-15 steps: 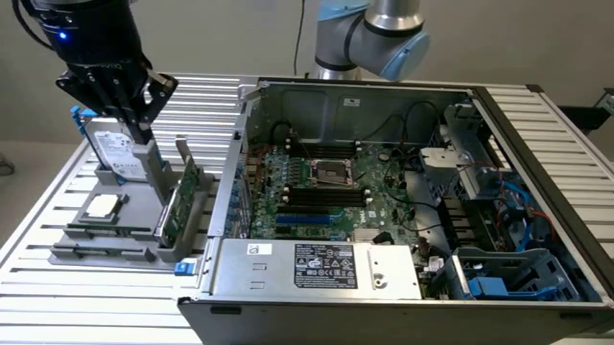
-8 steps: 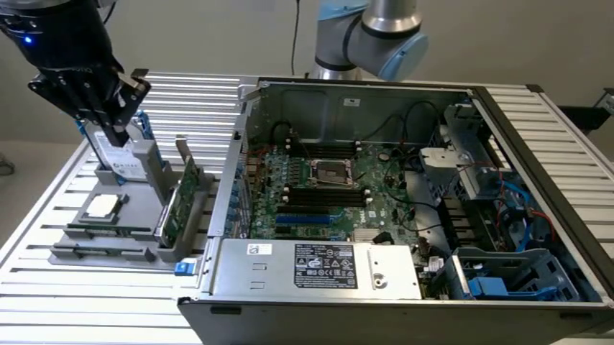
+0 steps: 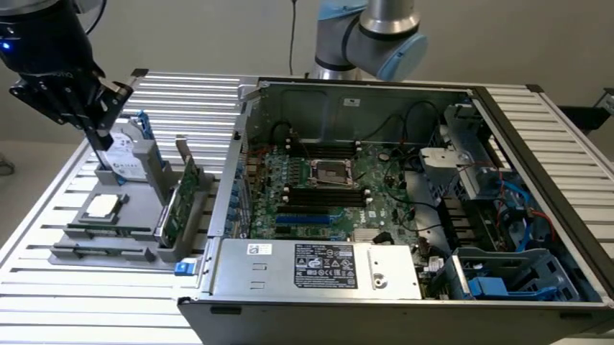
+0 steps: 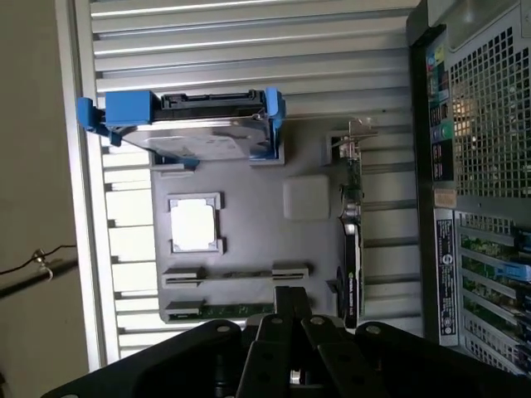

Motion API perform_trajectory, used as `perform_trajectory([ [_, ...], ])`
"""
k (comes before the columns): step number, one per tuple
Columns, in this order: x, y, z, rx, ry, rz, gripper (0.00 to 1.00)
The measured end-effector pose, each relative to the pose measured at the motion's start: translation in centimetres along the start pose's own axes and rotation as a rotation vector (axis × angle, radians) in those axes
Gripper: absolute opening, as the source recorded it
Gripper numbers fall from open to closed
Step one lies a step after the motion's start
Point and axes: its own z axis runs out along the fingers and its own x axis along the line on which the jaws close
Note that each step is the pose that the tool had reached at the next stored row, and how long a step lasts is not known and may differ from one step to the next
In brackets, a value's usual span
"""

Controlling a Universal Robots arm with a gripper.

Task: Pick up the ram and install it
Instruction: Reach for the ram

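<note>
One grey tray (image 4: 249, 240) carries one hard drive (image 4: 207, 137) in a blue bracket, one square silver processor (image 4: 197, 222), one green expansion card (image 4: 350, 249) standing on edge and one ram (image 4: 224, 311) lying flat in its outermost slot row; the thin dark strip in the next row is hard to make out. One gripper (image 4: 290, 297), fingers pressed together with nothing seen between them, hangs over the tray, its tips hiding one end of the ram; one open computer case (image 3: 364, 93) stands beside the tray
</note>
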Motion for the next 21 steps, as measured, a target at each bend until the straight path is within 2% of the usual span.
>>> perform_trajectory([
  [10, 1.8, -0.17, 0.92, 0.0127, 0.0008, -0.049, 0.11],
  [15, 2.7, -0.37, 1.39, 0.0134, 0.0035, -0.056, 0.11],
  [21, 3.1, -1.65, 1.39, 0.0135, 0.0041, -0.056, 0.11],
])
